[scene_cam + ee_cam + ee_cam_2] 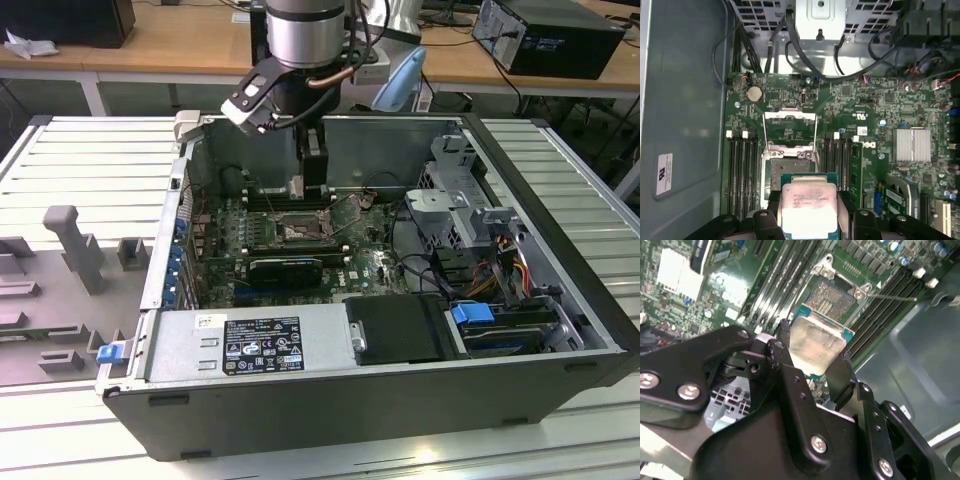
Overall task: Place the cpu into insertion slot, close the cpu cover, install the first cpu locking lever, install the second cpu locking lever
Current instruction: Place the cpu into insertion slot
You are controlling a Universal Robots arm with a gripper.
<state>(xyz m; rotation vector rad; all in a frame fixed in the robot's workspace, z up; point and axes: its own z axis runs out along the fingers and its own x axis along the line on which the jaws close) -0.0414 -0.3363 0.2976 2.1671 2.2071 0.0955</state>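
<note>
My gripper [809, 212] is shut on the cpu [807, 202], a flat square chip with a pale metal top on a green edge; its black fingers [845, 210] press on two opposite sides. In both wrist views the cpu [816, 347] hangs just above the near edge of the insertion slot [789, 167], whose dark centre [832, 297] lies bare. The cpu cover [790, 131], a silvery frame with a square window, is flipped open on the slot's far side. A thin lever rod [892, 298] sticks out beside the slot. In the exterior view my gripper [305, 185] hovers over the slot [298, 231].
Long black memory slots [742, 170] flank the slot on both sides. A black card [285, 268] lies across the board, with a finned heatsink [912, 145] nearby. Cables [790, 45] and a drive cage [450, 215] crowd one end. The case walls [400, 140] enclose everything.
</note>
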